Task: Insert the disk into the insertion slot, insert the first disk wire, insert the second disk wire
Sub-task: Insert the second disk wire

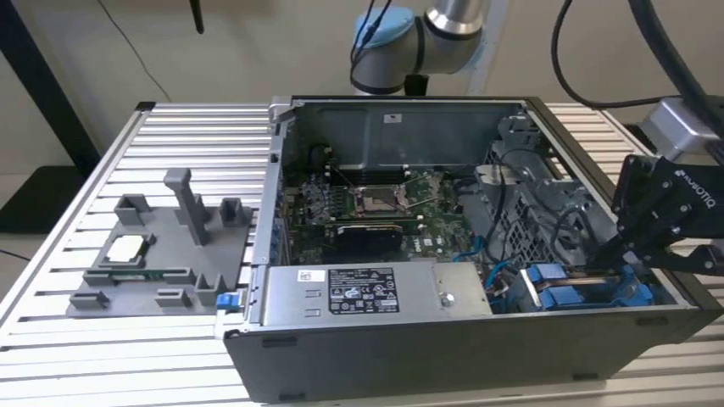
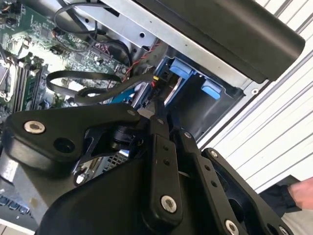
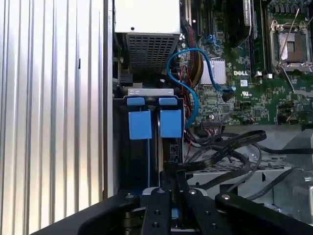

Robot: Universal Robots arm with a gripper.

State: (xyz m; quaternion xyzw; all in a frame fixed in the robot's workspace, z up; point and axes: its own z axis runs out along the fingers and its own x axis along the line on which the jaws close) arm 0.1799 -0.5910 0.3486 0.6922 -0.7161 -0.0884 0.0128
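My black gripper (image 1: 611, 259) hangs over the front corner of the open computer case, at the exterior view's right. Below it is the insertion slot (image 1: 588, 298), a dark metal bay with two blue tabs (image 3: 140, 123). Blue plastic and a thin silver edge (image 2: 172, 93) show inside the slot (image 3: 132, 161); I take this for the disk, most of it hidden. In both wrist views the fingers (image 3: 159, 205) stand pressed together, and the gripper (image 3: 170, 172) (image 2: 159, 105) is shut on a dark connector of a disk wire (image 2: 155, 82) with yellow, red and black strands, right at the slot's mouth.
The grey labelled power-supply box (image 1: 374, 292) lies along the case front beside the slot. The motherboard (image 1: 374, 203) fills the case floor. A blue cable (image 3: 191, 83) and black flat cables (image 3: 230, 147) loop close to the gripper. A grey fixture tray (image 1: 158, 254) sits on the slatted table (image 1: 68, 339).
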